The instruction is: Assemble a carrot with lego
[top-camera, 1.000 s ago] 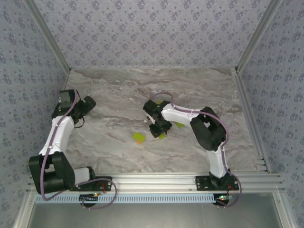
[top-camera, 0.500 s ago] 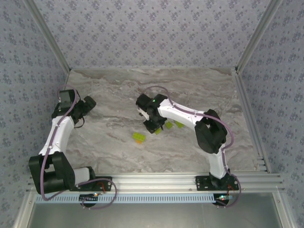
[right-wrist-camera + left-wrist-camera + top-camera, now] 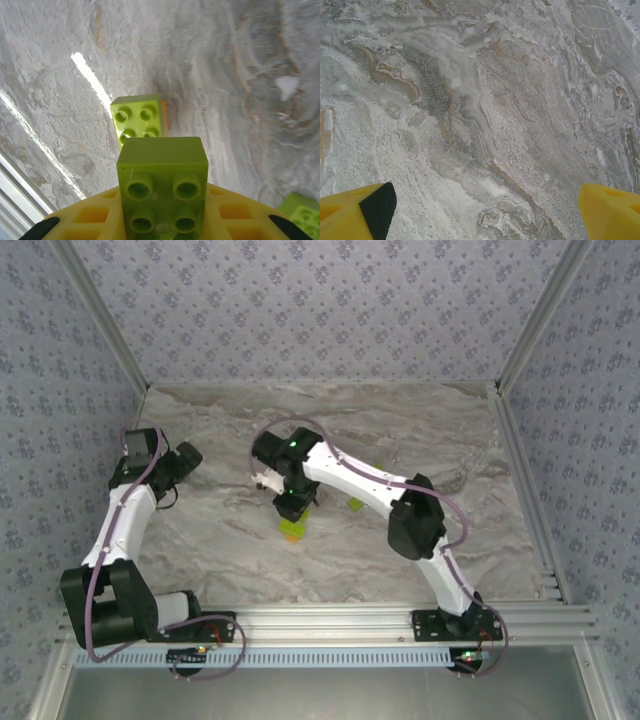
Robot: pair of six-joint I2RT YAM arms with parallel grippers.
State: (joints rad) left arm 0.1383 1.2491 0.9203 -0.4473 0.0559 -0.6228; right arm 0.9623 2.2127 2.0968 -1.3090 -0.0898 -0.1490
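Note:
My right gripper (image 3: 290, 504) is shut on a lime-green lego brick (image 3: 162, 192), its four studs facing the wrist camera. Just beyond and below it lies another lime-green brick (image 3: 137, 119) stacked on an orange brick (image 3: 164, 117); from the top view this small stack (image 3: 293, 531) sits right in front of the gripper. A loose lime-green brick (image 3: 356, 504) lies to the right of the stack, and one shows at the wrist view's lower right corner (image 3: 302, 212). My left gripper (image 3: 185, 462) hangs open at the far left over bare marble, its yellow fingertips (image 3: 355, 212) wide apart.
The marble tabletop (image 3: 440, 430) is walled by patterned panels at the back and sides. An aluminium rail (image 3: 330, 620) runs along the near edge. My right forearm (image 3: 350, 475) stretches across the middle of the table.
The right arm has swung left with the lime-green brick in its jaws, from among the loose bricks to just above the green-on-orange stack. The left arm has stayed still.

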